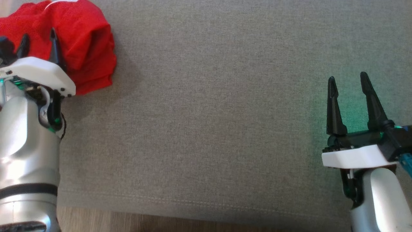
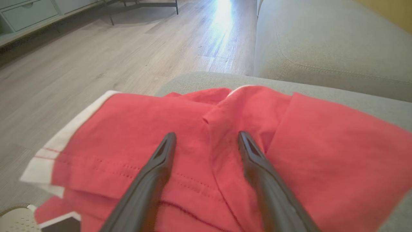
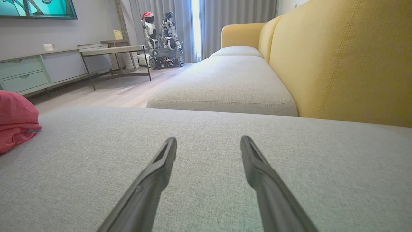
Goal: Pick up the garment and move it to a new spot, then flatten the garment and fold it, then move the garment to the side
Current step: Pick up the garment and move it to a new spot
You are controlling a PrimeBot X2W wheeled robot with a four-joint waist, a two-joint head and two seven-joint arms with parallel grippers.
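1. Head view: you'll find the red garment (image 1: pixel 80 42) up at the 10 o'clock corner. It is bunched in thick layers on the grey sofa cushion (image 1: pixel 225 112), close to the cushion's left end.
2. Your left gripper (image 1: pixel 39 43) sits at 9 o'clock. Its two dark fingers are spread wide and point toward 12 over the near part of the cloth, with nothing pinched between them.
3. In the left wrist view the left gripper (image 2: pixel 206 138) has its fingers parted above the red garment (image 2: pixel 128 129), which lies under and beyond them in overlapping folds. A white band (image 2: pixel 58 141) edges the cloth at 9 o'clock. You cannot tell from here whether the tips touch the fabric.
4. Your right gripper (image 1: pixel 347 79) is at 4 o'clock in the head view, jaws wide and empty. It is over bare cushion and well apart from the garment.
5. In the right wrist view the right gripper (image 3: pixel 208 141) points across plain grey upholstery, and the red garment (image 3: pixel 16 119) lies at the 9 o'clock edge. The yellow backrest (image 3: pixel 338 58) rises at 2 o'clock, and a wheeled robot (image 3: pixel 161 35) stands at 11 o'clock.
6. A strip of wooden floor (image 1: pixel 128 222) runs along the 6 to 7 o'clock edge of the head view.
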